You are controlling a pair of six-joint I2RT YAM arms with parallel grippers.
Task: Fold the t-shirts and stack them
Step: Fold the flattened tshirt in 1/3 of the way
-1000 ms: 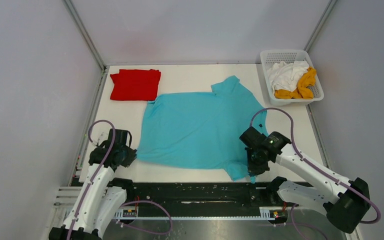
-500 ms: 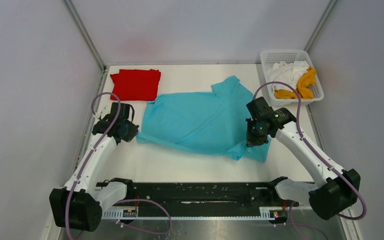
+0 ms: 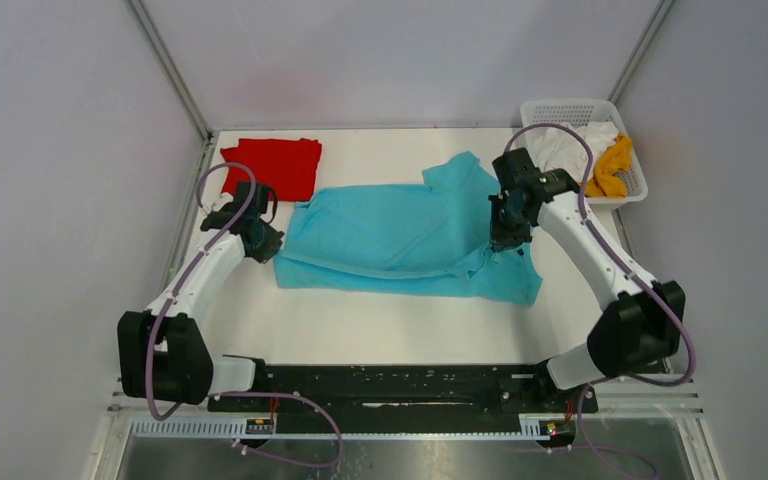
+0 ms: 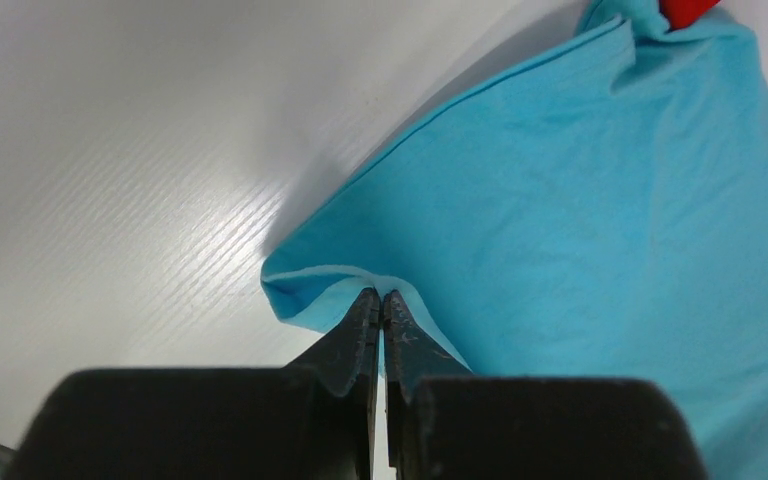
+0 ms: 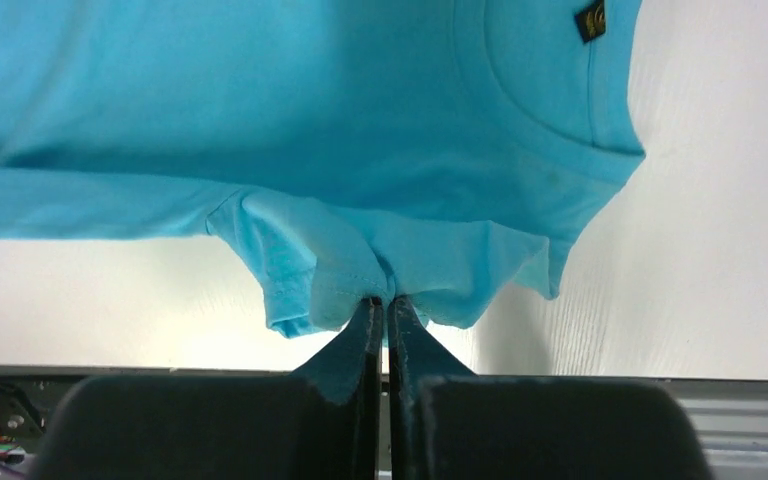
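Note:
The turquoise-blue t-shirt [image 3: 400, 235] lies across the middle of the table, its near half folded back over the far half. My left gripper [image 3: 265, 242] is shut on its left hem corner [image 4: 350, 290]. My right gripper [image 3: 500, 235] is shut on the sleeve and shoulder fabric [image 5: 360, 270] at the shirt's right side, lifted a little off the table. The red t-shirt [image 3: 272, 168] lies folded at the far left. The white t-shirt [image 3: 570, 148] and the mustard-yellow t-shirt [image 3: 612, 165] lie crumpled in the basket.
The white lattice basket [image 3: 540, 108] stands at the far right corner. Metal frame posts and grey walls enclose the table. The black rail with the arm bases [image 3: 390, 385] runs along the near edge.
Both grippers have carried the shirt's near edge away from the arm bases toward the far side, folding the shirt over itself. Both arms are stretched out farther.

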